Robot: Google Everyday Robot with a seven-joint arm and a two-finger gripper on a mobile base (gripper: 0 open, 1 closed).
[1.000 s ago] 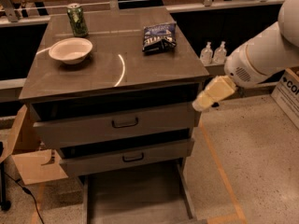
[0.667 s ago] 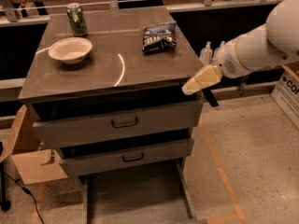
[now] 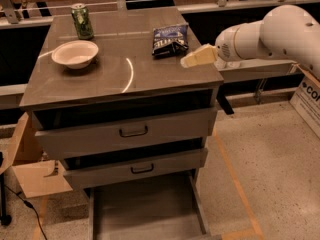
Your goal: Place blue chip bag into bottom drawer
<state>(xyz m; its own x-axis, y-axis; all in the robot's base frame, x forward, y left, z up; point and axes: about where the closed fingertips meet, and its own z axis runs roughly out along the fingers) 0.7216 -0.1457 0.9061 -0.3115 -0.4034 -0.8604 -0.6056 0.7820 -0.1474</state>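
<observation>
The gripper (image 3: 196,58) has risen to just right of the blue chip bag (image 3: 170,39); open or closed, I cannot tell. Grasping probably comes next.

Cardboard box (image 3: 307,104), "CO" (rest cut off)

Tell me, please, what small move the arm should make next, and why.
Probably ease the gripper across until it is above the chip bag. The bag lies free on the cabinet top, the gripper hangs close beside it without touching, and the bottom drawer stands open.
</observation>
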